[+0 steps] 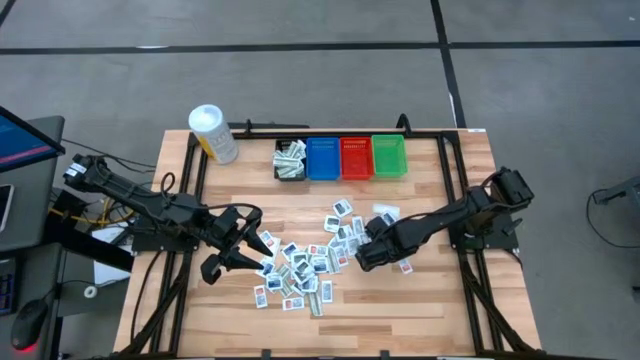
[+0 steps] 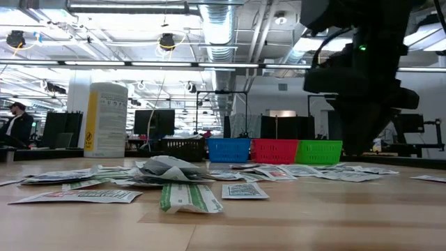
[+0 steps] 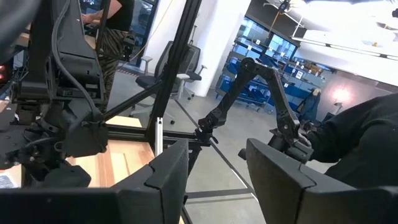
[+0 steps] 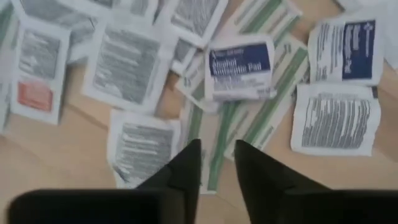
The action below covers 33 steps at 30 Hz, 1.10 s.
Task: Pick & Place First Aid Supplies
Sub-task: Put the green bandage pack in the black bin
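Over the packets (image 1: 300, 272) strewn mid-table: my right gripper (image 4: 216, 163) hovers, fingers narrowly parted, empty. Picking step. Next: descend, pinch one. Left gripper (image 1: 255, 250) waits beside the pile, open.

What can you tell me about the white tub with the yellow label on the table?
The white tub is a tall cylinder, plastic by its look, with a yellow label band and fine print down its side. It stands upright and closed near the table's far left corner, left of the black bin, apart from it. Only the table touches it.
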Motion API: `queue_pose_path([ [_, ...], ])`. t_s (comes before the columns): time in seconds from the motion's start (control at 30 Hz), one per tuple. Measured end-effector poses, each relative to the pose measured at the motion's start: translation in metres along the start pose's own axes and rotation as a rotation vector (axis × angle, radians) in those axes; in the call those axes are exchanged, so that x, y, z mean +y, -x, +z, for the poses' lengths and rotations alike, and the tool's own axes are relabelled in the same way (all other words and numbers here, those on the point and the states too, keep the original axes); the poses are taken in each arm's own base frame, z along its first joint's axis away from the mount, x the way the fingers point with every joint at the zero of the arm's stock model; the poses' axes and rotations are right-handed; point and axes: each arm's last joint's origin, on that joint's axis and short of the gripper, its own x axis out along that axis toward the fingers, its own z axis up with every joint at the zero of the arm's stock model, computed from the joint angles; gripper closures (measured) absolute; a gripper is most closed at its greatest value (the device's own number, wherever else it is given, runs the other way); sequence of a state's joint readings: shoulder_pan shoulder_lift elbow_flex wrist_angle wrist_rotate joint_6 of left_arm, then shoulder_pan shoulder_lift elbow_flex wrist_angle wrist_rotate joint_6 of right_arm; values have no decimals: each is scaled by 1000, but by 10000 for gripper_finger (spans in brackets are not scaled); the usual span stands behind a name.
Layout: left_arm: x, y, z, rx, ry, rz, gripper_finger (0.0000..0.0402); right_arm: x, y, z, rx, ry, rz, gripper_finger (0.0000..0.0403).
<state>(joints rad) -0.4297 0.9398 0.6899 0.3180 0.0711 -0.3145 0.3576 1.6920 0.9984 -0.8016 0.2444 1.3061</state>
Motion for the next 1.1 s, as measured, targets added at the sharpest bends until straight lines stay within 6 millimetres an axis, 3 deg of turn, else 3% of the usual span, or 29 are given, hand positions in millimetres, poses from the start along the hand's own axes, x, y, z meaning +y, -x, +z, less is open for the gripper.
queue_pose_path([
  [0.2,0,0,0,-2,0,-1,238,7,-13,-8,81,31,44,238],
  [0.43,0,0,0,-2,3,-1,238,12,-25,-15,98,3,9,222],
  [0.67,0,0,0,-1,3,0,238,12,-28,-16,109,-4,-3,244],
  [1.1,0,0,0,0,3,0,238,11,-21,-16,116,-12,15,322],
])
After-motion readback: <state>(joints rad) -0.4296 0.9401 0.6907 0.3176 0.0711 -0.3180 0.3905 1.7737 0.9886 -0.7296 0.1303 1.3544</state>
